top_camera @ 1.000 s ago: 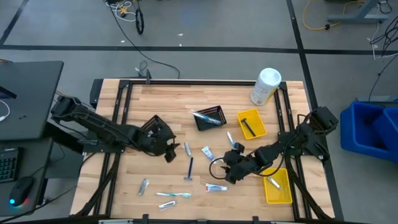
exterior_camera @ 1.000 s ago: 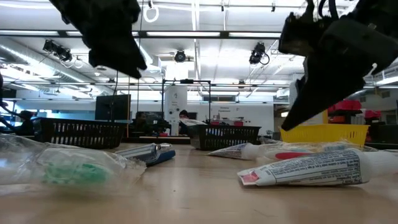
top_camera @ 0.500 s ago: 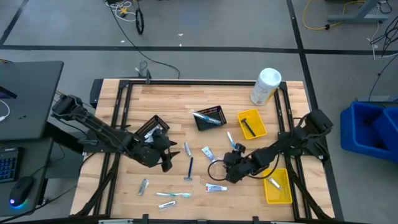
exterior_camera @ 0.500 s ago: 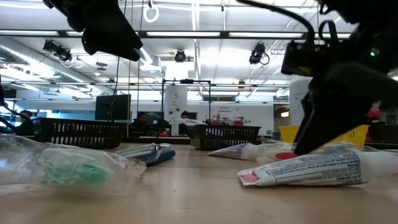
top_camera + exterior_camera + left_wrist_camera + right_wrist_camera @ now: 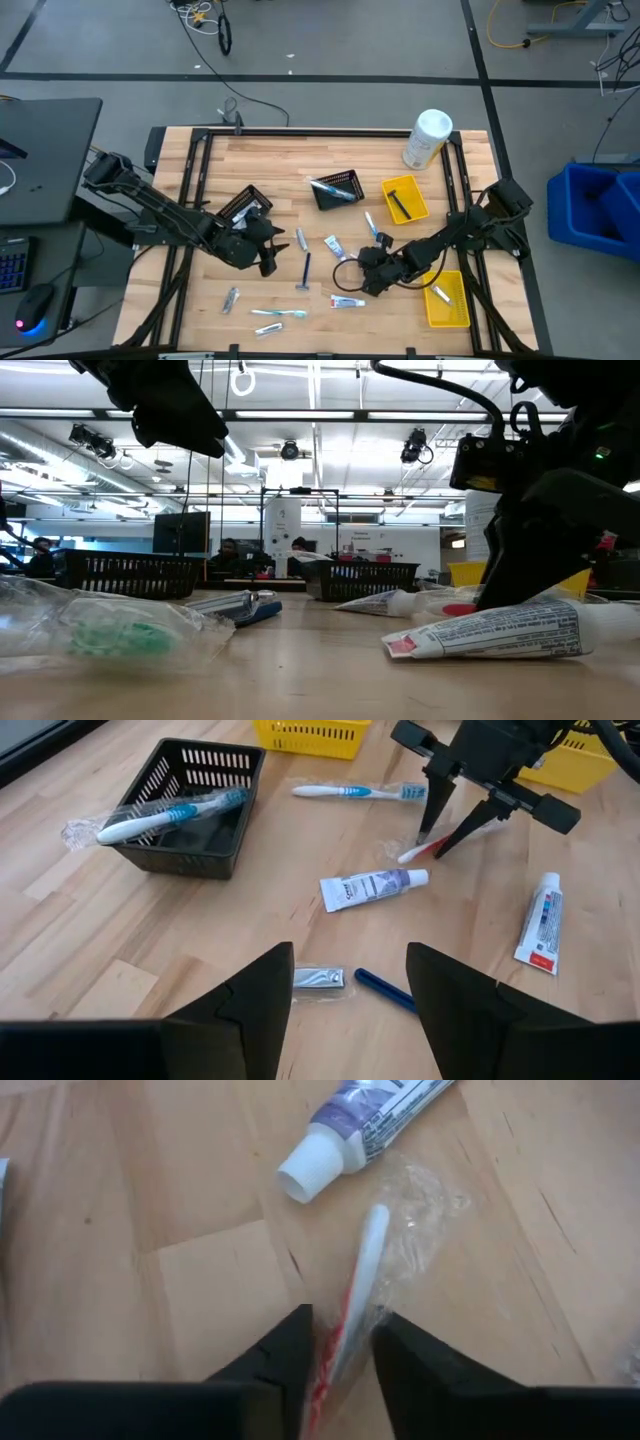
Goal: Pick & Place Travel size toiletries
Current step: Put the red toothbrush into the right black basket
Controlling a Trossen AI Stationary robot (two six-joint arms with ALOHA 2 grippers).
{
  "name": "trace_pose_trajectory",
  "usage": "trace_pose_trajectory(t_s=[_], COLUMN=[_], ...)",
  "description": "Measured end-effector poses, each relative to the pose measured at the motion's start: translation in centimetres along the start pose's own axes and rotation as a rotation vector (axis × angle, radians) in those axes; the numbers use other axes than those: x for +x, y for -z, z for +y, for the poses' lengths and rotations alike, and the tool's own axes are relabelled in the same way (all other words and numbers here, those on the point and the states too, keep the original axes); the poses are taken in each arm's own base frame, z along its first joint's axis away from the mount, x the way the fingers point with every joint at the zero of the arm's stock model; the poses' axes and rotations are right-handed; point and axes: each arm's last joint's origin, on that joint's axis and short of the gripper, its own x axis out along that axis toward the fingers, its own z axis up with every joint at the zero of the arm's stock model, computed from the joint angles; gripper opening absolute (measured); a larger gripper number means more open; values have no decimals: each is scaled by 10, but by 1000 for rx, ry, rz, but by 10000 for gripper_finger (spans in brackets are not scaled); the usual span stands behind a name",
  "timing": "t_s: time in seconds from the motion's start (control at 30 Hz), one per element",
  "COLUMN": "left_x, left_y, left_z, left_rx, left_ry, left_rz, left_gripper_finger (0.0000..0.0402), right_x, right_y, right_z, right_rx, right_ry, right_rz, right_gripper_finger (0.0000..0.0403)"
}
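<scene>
Right gripper (image 5: 366,275), lower centre of the high view, fingers closing around a wrapped red-white toothbrush (image 5: 352,1298) lying on the table (image 5: 260,160). A toothpaste tube (image 5: 368,1120) lies just beside it. Left gripper (image 5: 266,243) hangs open, centre-left, above a nail clipper (image 5: 320,979).

black mesh basket (image 5: 352,181): two
yellow tray (image 5: 418,205): two
white canister (image 5: 428,138): one
toothpaste tube (image 5: 375,887): two
toothbrush (image 5: 355,791): four that can be told, one lying in a basket
dark razor (image 5: 398,205): one, in a tray
silvery clipper-like piece (image 5: 320,979): one
blue-handled piece (image 5: 306,270): one, kind unclear
small wrapped piece (image 5: 231,298): two near the table's (image 5: 260,165) front edge, kind unclear
</scene>
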Motion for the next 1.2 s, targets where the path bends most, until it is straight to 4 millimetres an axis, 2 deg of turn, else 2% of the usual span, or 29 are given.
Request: trace_pose_trajectory(t_s=[0.13, 0.47, 0.63, 0.8, 0.97, 1.1, 1.2], left_x=[0, 0, 0, 0, 0, 0, 0], left_y=[0, 0, 0, 0, 0, 0, 0], left_z=[0, 0, 0, 0, 0, 0, 0], left_rx=[0, 0, 0, 0, 6, 26, 25], left_ry=[-1, -1, -1, -2, -10, -13, -12], left_rz=[-1, 0, 0, -1, -6, -9, -9], left_gripper_finger=[204, 204, 204, 204, 204, 204, 204], right_x=[0, -3, -21, -56, -89, -98, -92], right_y=[-1, -5, -14, -34, -60, -88, -106], right_z=[1, 1, 0, -8, -22, -40, -62], right_rx=[14, 124, 154, 94, -137, -241, -268], right_ry=[-18, -58, -118, -124, 2, 100, 117], right_rz=[-2, -13, -54, -234, -506, -659, -688], right_gripper_finger=[71, 31, 24, 23, 24, 26, 27])
